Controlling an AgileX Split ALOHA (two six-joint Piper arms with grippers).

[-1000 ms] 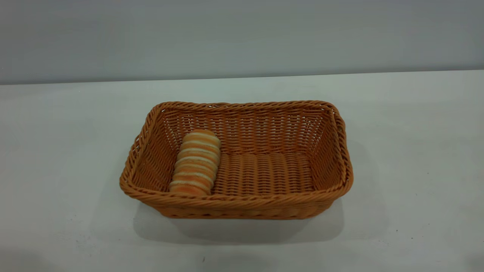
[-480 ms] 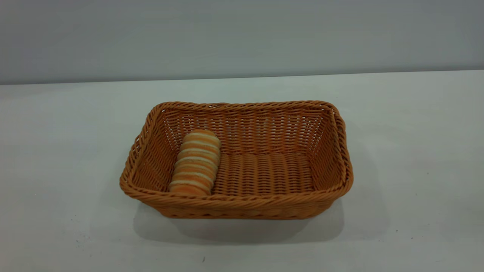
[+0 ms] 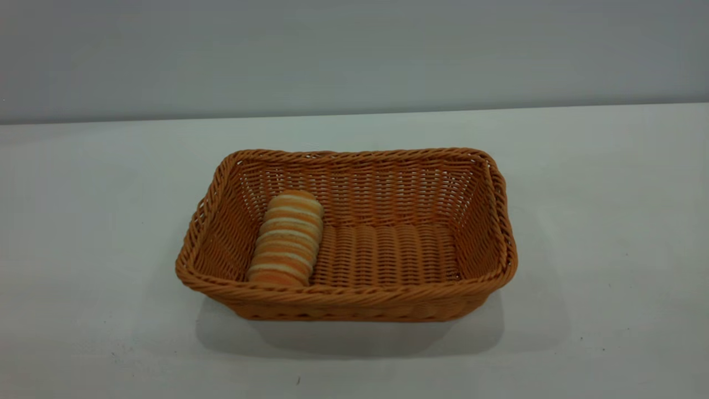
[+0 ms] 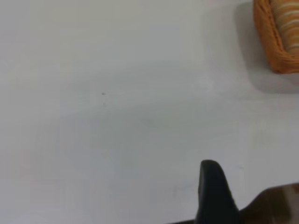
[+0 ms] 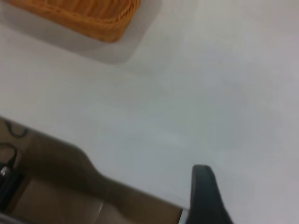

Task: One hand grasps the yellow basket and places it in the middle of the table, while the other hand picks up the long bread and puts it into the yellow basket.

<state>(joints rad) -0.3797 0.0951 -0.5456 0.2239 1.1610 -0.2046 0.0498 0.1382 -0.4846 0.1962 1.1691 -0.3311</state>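
The yellow basket [image 3: 354, 299] is orange-tan all over, its sloping sides an open crosswise weave and its rim a twisted braid. The long bread [image 3: 288, 239] is banded crosswise in orange-brown and pale cream stripes. The counter [image 3: 609, 249] is plain white with a few tiny dark specks toward the lower frame.

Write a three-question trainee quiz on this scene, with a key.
1. True or false: the bread lies inside the basket.
2. Which end of the basket holds the bread in the exterior view: A left, B right, C middle?
3. Fill in: the basket stands on the ____.

Key: 1 true; 2 A; 3 table.
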